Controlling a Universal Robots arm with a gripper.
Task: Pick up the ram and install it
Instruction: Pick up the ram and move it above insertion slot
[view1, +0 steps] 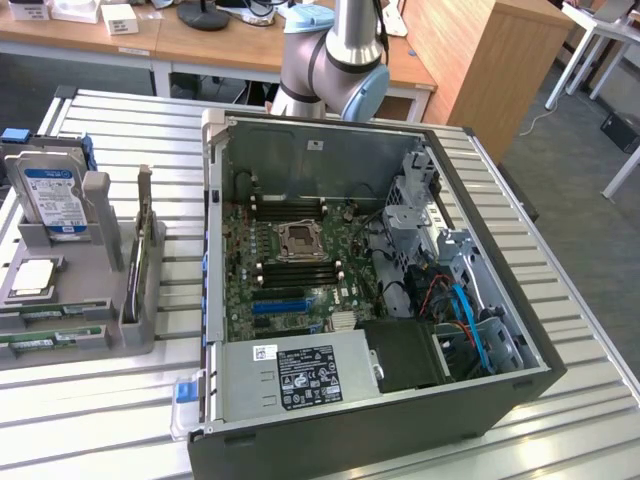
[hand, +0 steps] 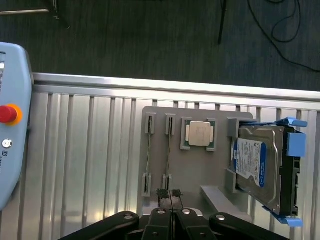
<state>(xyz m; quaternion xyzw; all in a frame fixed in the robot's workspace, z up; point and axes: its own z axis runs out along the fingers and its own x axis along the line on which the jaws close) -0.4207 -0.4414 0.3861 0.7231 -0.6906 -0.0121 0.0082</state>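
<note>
- At the exterior view's left, a grey fixture tray (view1: 100, 335) sits on the slatted metal table (view1: 100, 420). A hard drive (view1: 50, 195) stands upright at the tray's upper-left part, and a square silver processor (view1: 30, 278) lies just below it in the frame.
- The ram (view1: 50, 338) rests in the tray at the exterior view's lower left, as thin green strips in grey holders, well apart from the computer.
- In mid-frame the open computer case (view1: 300, 150) lies on its side, showing the motherboard (view1: 290, 290). The power supply (view1: 300, 375) is at lower centre.
- The robot arm (view1: 340, 60) rises at upper centre, behind the case.
- In the wrist view, a teach pendant (hand: 10, 150) with a red button lies on the table beside the tray.
- In the same view, two ram sticks stand edge-on, side by side in their holders. The processor is beside them, and the hard drive beyond it sits in a blue bracket.
- The gripper (hand: 170, 194) has its fingers pressed together with nothing between them. Its tips are near the end of one ram stick; contact cannot be told.
</note>
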